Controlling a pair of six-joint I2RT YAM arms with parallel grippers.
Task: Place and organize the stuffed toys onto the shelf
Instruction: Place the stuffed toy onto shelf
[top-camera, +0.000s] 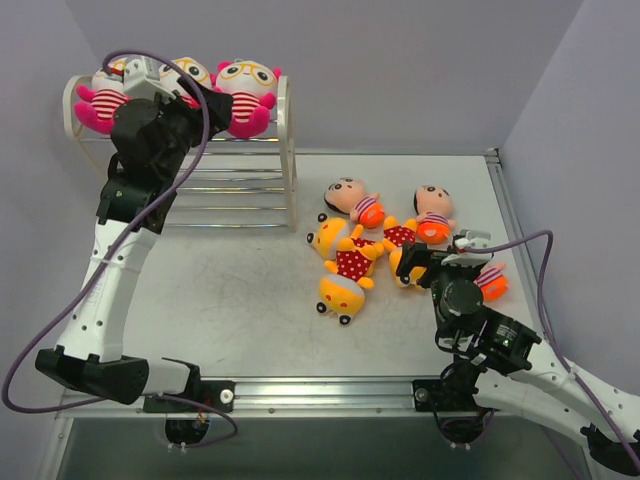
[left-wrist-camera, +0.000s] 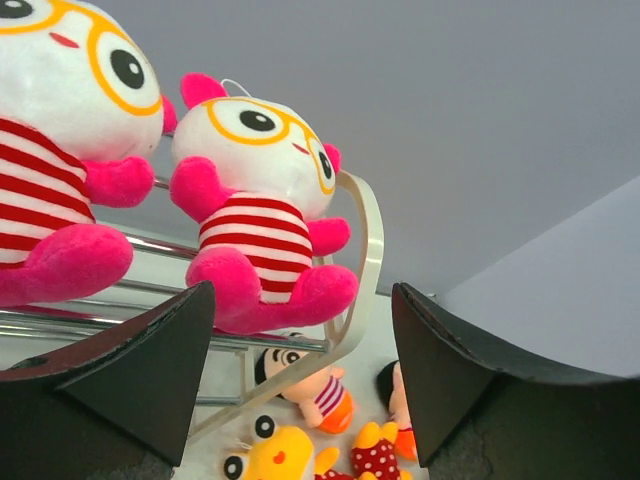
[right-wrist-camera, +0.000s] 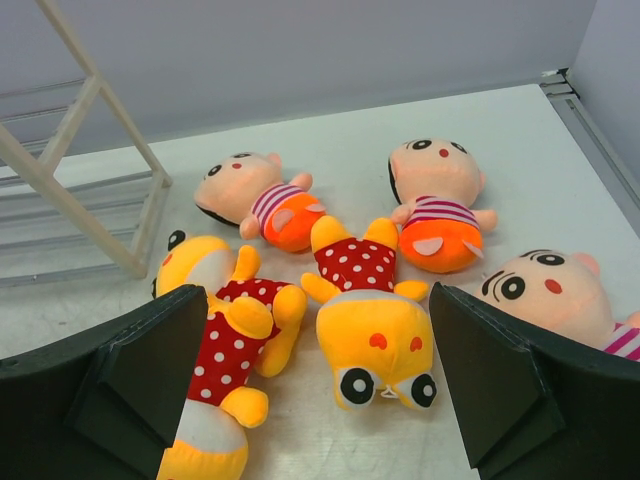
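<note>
The cream wire shelf (top-camera: 289, 150) stands at the back left. Three pink stuffed toys sit in a row on its top tier; the rightmost (top-camera: 247, 95) also shows in the left wrist view (left-wrist-camera: 258, 205). My left gripper (top-camera: 205, 108) is open and empty, just in front of them at top-tier height. Three yellow toys in red dotted dresses (top-camera: 341, 292) and three peach-faced black-haired toys (top-camera: 352, 199) lie on the table. My right gripper (top-camera: 428, 262) is open and empty, above one yellow toy (right-wrist-camera: 378, 325) lying face up with its head toward me.
The table's raised metal rim (top-camera: 505, 210) runs along the right side, close to the third peach toy (right-wrist-camera: 555, 290). The shelf's two lower tiers (top-camera: 225, 190) hold nothing that I can see. Grey walls close in behind and at both sides.
</note>
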